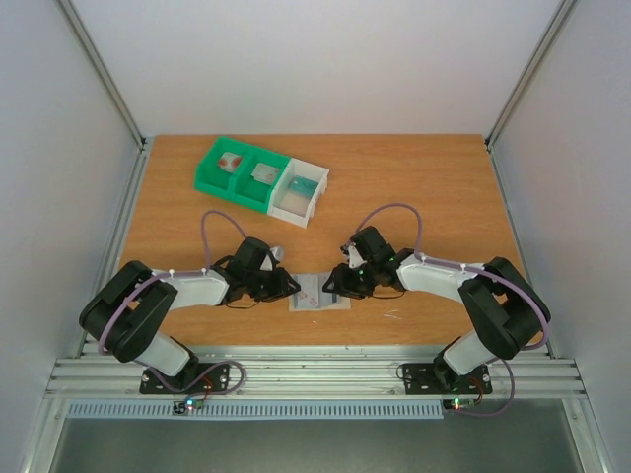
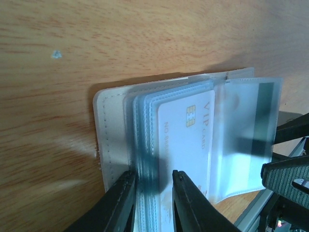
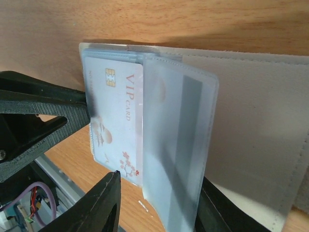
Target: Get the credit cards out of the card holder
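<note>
Card holder (image 1: 320,293) lies open, well on my side of the tray (image 1: 261,182). My left claw (image 2: 152,203) is part open over its sleeves (image 2: 145,159), and my right claw (image 3: 159,193) is spread about one flap (image 3: 178,145). Next I should pinch the white card (image 2: 186,130) and slide it out.

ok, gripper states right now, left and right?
Left gripper: part open over the sleeve stack of the card holder.
Right gripper: open, one clear sleeve lying between its fingers.
</note>
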